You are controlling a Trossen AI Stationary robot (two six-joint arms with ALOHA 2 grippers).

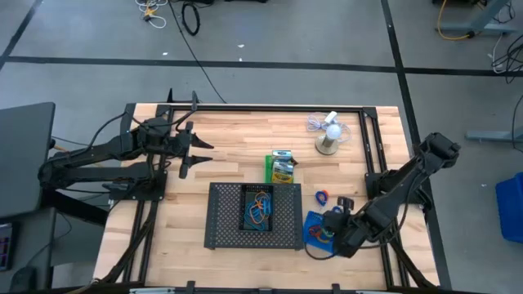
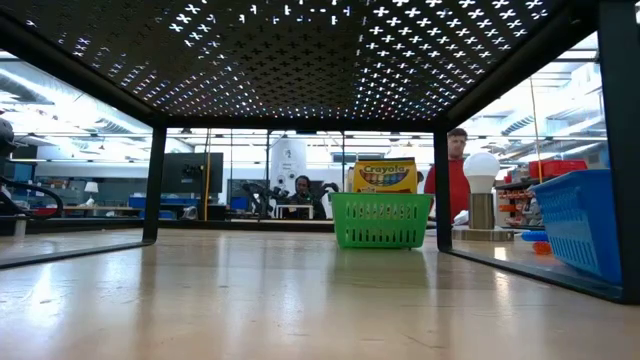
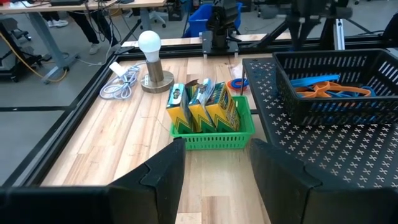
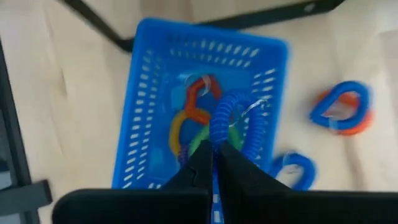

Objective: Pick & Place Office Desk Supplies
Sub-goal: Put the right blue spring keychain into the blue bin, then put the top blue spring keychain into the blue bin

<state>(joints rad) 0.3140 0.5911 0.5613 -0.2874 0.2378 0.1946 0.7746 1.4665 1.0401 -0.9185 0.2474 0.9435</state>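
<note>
Right pincer sits at the bench's near right corner, directly above the blue bin. Fingers pressed together on a blue coiled loop, which hangs from the tips over the bin's inside. Below it in the bin: a red loop, an orange-yellow one and a green one, tangled.

Two more loops lie on the bare wood just beside the blue bin, on the side toward the bench's far edge: a blue-and-orange one and a smaller blue one. Neither touches the pincer.

Left pincer hovers over the left half of the bench, toward the far edge, fingers parted to a middling gap, nothing between them. It faces the green bin, well apart from it. That bin stands near the bench's middle and holds the yellow crayon box and green-white small boxes, upright.

Large black mesh tray at the near middle of the bench; a black bin on it holds orange and blue loops.

White bulb lamp on its round base stands by the far right, cable coiled beside it.

A person shows in the room beyond the bench.
</note>
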